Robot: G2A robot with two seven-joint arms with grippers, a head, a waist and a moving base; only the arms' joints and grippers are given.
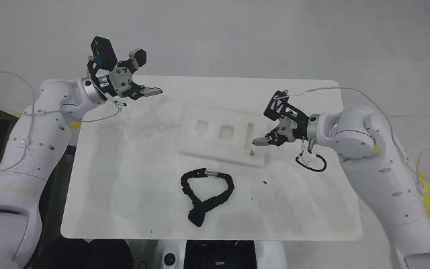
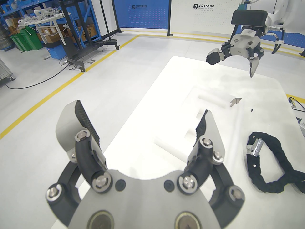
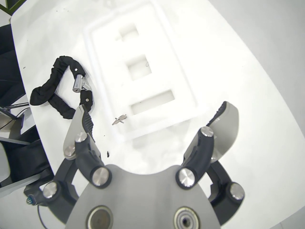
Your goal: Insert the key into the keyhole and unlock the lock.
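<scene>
Top view: left end effector (image 1: 146,74) open, empty, beyond tray's (image 1: 195,151) far left corner. Right end effector (image 1: 267,120) open, empty, over tray's right end. Key (image 1: 253,152) lay at tray's near right corner. Chain lock (image 1: 205,191) lay on surface (image 1: 121,188), just before tray.
Left wrist view: fingers spread, nothing between.
Right wrist view: fingers spread, clear of key.

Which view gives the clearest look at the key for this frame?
The right wrist view: the key lies closest there, its outline distinct on the foam tray's rim. In the left wrist view the key is smaller and farther off; in the top view the key is a tiny speck.
</scene>
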